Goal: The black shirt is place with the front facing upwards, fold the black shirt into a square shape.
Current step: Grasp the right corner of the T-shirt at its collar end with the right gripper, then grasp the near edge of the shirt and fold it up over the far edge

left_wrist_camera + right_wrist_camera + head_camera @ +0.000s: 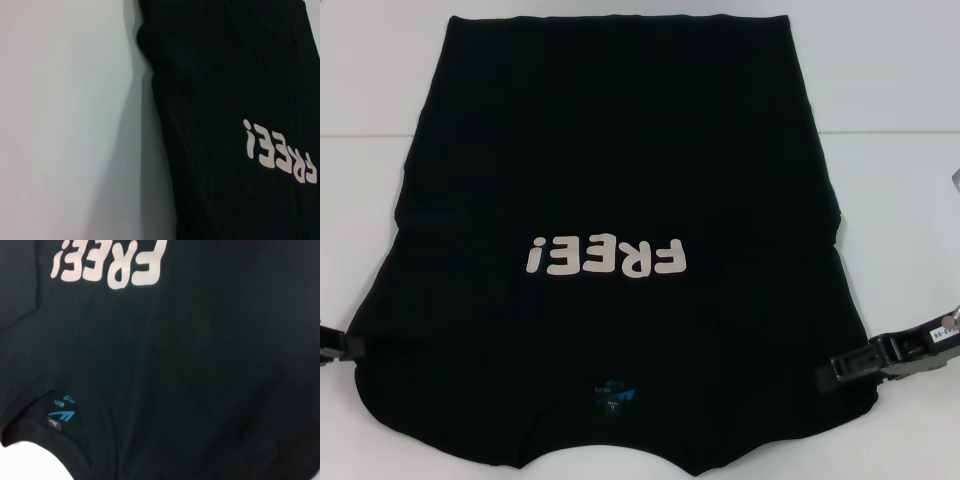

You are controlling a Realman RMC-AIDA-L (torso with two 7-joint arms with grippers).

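Large black cotton T-shirt [620,190] lies flat on the white table [890,90], front up. Collar and small blue neck label [611,396] nearest the robot. Left gripper [345,345] at the shirt's left shoulder edge, right gripper [845,368] at its right shoulder edge; finger state of both: cannot tell. Farther out, the cream "FREE!" print [606,258]; hem at far side
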